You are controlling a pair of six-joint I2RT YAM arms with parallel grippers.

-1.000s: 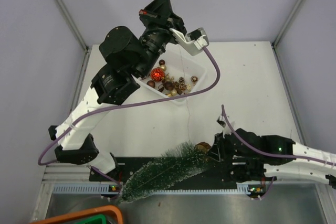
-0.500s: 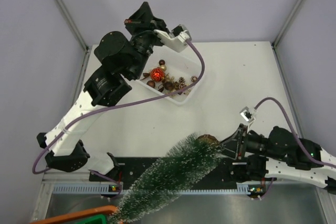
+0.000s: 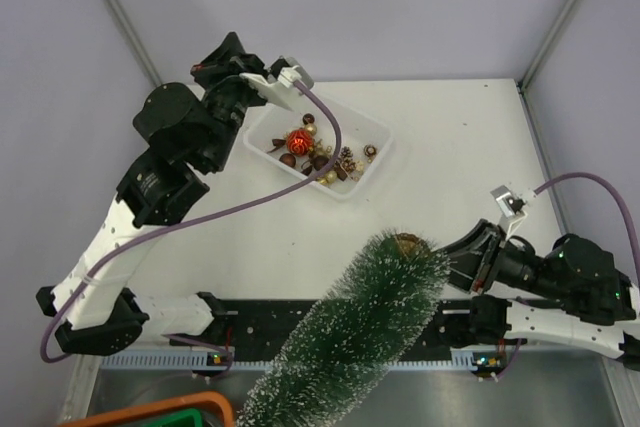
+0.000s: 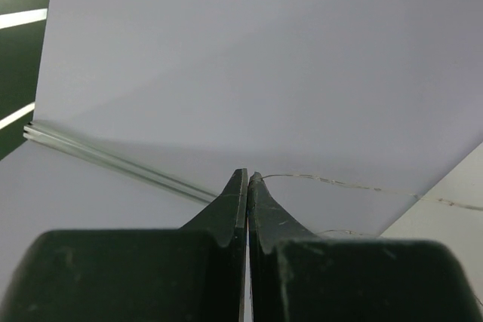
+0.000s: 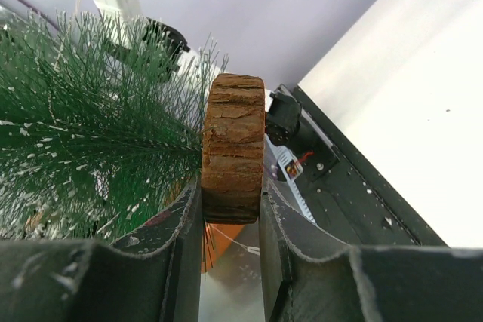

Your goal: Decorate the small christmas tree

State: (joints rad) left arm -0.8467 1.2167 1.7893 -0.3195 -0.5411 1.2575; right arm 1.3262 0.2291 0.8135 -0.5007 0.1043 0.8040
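The small christmas tree (image 3: 350, 332) is off the table and tilted, its tip pointing to the near left. My right gripper (image 3: 428, 247) is shut on the tree's round wooden base (image 3: 405, 242). In the right wrist view the fingers (image 5: 189, 216) clamp the brown disc (image 5: 232, 141), with green frosted bristles (image 5: 83, 126) to the left. My left gripper (image 3: 215, 57) is raised at the back left, above the tray's left end. In the left wrist view it (image 4: 247, 176) is shut, and a thin wire (image 4: 339, 182) runs right from its tip.
A white tray (image 3: 376, 159) at the table's back centre holds a red bauble (image 3: 297, 140), several small baubles and pinecones. A black mounting bar (image 3: 255, 319) runs along the near edge. An orange and green bin (image 3: 160, 412) sits at the bottom left. Grey walls enclose the table.
My right gripper has raised the tree off the near edge by its base. My left arm has swung left, away from above the tray.
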